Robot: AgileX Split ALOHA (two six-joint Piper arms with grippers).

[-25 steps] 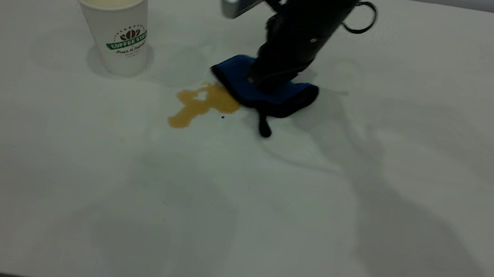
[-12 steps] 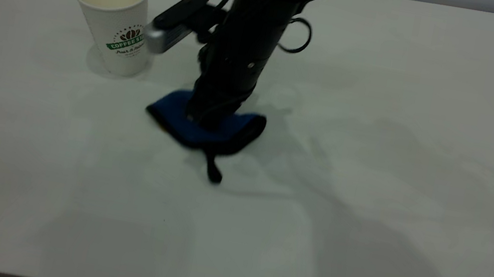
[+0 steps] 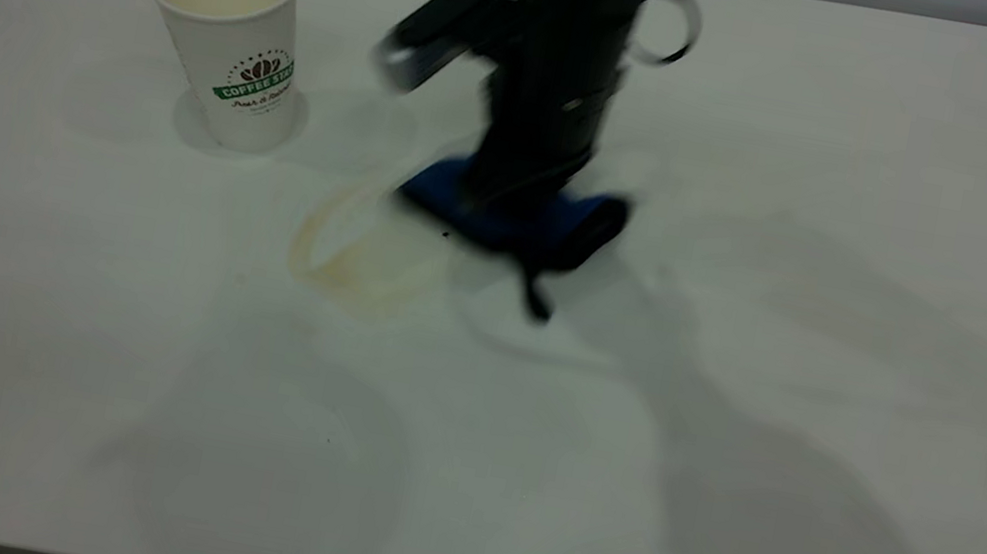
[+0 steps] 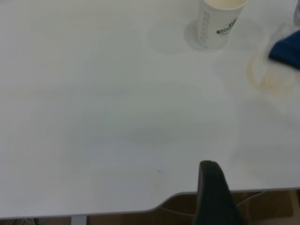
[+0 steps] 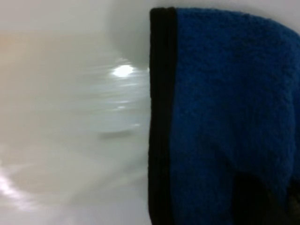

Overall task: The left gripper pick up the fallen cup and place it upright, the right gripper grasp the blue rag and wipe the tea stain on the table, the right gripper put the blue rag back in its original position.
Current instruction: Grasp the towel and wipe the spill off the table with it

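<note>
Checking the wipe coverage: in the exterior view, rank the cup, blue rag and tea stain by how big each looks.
1. cup, largest.
2. and 3. blue rag and smeared tea stain: they look alike in spread; the right gripper hides part of the rag, so no ranking.

From my left wrist camera I see the white desk [image 4: 108,117] stretching out, with its rounded edge close to me. A dark part of my left tool [image 4: 213,194] pokes into view over that edge; I cannot tell how its fingers stand. Far off, the cup [image 4: 216,23] stands upright. Near it, a faint brownish smear of the tea stain [image 4: 271,80] marks the desk, and a corner of the blue rag [image 4: 287,52] lies just beside it.
</note>
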